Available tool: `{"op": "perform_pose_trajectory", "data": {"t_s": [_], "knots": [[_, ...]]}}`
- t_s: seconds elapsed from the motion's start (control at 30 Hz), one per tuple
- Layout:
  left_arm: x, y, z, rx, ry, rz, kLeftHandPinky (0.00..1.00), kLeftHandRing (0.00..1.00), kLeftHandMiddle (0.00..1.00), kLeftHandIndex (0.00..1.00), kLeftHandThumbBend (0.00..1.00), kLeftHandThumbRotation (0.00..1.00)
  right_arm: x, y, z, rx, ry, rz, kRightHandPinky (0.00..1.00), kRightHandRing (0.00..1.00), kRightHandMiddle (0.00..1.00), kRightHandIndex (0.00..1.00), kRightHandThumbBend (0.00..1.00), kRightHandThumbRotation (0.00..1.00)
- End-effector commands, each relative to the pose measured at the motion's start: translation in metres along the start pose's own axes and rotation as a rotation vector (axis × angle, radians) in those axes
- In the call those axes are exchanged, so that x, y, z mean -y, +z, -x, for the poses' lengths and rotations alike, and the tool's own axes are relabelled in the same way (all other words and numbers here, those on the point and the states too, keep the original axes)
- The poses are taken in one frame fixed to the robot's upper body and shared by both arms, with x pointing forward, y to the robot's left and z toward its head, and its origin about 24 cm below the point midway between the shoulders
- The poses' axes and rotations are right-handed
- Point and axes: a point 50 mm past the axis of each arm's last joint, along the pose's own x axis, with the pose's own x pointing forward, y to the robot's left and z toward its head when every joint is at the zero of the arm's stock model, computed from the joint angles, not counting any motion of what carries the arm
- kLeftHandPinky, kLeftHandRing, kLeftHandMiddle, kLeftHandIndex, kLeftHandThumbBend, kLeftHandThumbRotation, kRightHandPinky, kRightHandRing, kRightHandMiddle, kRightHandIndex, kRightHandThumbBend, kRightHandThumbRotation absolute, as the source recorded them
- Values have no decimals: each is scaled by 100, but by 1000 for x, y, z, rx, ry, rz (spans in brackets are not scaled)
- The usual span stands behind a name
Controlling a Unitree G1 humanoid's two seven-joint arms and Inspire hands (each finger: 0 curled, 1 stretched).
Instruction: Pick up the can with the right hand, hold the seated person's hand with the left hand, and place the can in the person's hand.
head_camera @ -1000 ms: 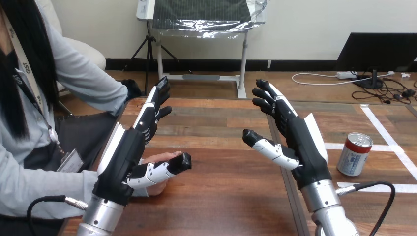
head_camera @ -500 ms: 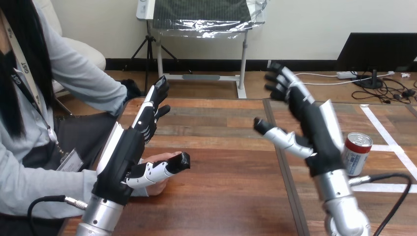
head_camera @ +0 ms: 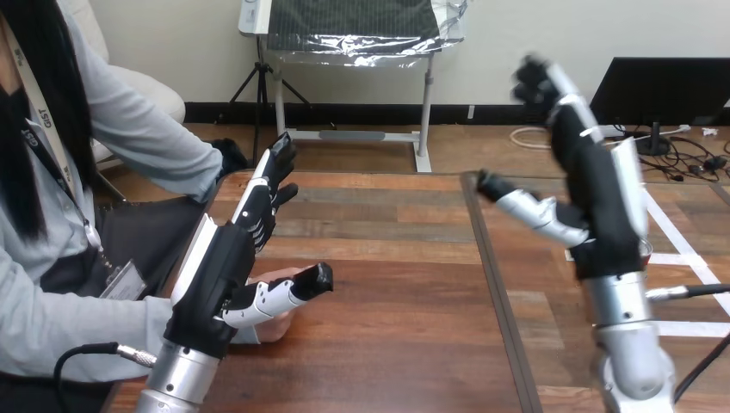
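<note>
Left hand (head_camera: 225,274): at the near left of the table (head_camera: 392,292), edge-on, with its palm facing right.
Left fingers (head_camera: 269,185): straight and close together, pointing toward the far side and holding nothing.
Left thumb (head_camera: 288,294): stretched out to the right, well apart from the fingers, so the hand is wide open.
Person's hand (head_camera: 274,279): on the table at the near left, tucked against the palm side of the left hand. It shows just above and just below the thumb. Nothing of the robot's is curled round it, and whether the palm touches it cannot be told.
Right hand (head_camera: 596,202): raised above the right part of the table, upright, with its white back shell turned to the right.
Right fingers (head_camera: 551,86): straight, pointing up and slightly left, and grasping nothing.
Right thumb (head_camera: 527,205): stuck out to the left, far from the fingers, leaving a wide empty gap.
Can (head_camera: 643,249): on the right part of the table, almost all of it hidden behind the base of the right hand. Only a sliver of its top shows at that hand's right edge, and whether the hand touches it cannot be told.
Tape (head_camera: 689,258): white strips on the table's right side, near the can.
</note>
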Motion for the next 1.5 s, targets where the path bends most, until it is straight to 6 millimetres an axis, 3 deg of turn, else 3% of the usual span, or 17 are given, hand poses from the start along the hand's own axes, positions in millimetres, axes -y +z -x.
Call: {"op": "perform_pose_trajectory", "data": {"t_s": [0.0, 0.37, 1.1, 1.47], "knots": [[-6, 13, -21, 100, 12, -14, 95, 99, 100, 100, 100, 64, 18, 17, -26, 103, -48, 35, 89, 90, 90, 92, 100, 53], [-4, 15, -22, 113, 4, -18, 96, 100, 100, 100, 100, 65, 34, 18, -28, 112, -110, 76, 90, 89, 89, 91, 100, 57], [0, 17, -22, 128, -4, -22, 95, 99, 100, 100, 100, 66, 53, 9, -19, 49, -204, 69, 96, 90, 90, 93, 100, 49], [1, 16, -20, 122, -4, -20, 95, 99, 100, 100, 100, 66, 63, 2, -13, -5, -246, 106, 96, 91, 90, 93, 100, 50]]}}
